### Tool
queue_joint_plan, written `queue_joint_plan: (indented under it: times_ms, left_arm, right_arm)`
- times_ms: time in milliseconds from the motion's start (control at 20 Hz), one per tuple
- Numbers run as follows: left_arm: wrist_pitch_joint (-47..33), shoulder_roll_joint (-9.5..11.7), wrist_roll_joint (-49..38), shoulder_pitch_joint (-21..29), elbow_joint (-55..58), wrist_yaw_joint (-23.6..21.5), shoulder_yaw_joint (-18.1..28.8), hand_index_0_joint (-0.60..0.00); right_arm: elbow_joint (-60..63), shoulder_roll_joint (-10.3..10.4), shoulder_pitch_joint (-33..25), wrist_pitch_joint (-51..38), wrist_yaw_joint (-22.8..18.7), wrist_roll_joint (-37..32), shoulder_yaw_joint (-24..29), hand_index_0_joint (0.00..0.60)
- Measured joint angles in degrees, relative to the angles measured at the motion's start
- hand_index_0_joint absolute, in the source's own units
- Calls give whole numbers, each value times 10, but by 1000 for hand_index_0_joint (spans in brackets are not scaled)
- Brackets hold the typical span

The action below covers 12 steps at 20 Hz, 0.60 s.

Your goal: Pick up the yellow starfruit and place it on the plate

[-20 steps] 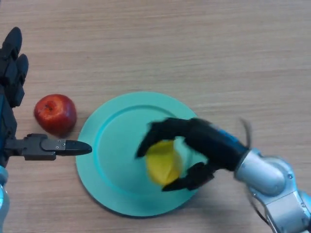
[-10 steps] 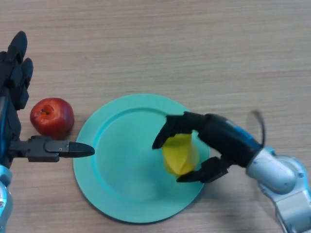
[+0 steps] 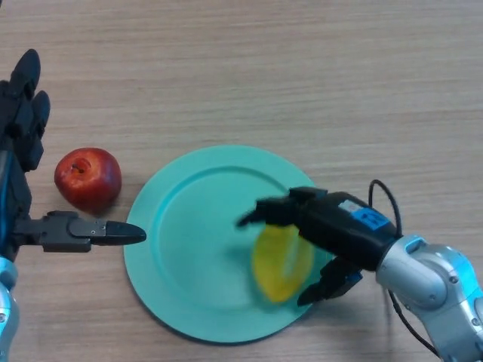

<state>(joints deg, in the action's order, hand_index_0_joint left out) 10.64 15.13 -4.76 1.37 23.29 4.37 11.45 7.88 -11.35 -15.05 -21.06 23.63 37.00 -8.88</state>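
Right hand (image 3: 332, 230) opens over the yellow starfruit (image 3: 281, 262) near the plate (image 3: 181, 226) right rim; left hand (image 3: 23, 151) splayed open by the apple (image 3: 87, 179)

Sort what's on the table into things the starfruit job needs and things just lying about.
Job: yellow starfruit, on the teal plate; right robot hand, over the fruit.

Lying about: red apple, left of the plate; left robot hand, idle at the left edge.
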Motion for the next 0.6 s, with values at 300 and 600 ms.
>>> queue_joint_plan:
  times_ms: [300, 600]
  left_arm:
    - [0, 0, 1, 0, 10, 0, 0, 0]
    - [1, 0, 19, 10, 19, 0, -12, 0]
  right_arm:
    - [-73, 2, 10, 52, -20, -86, 3, 0]
    - [-176, -8, 41, 162, -20, -201, 44, 0]
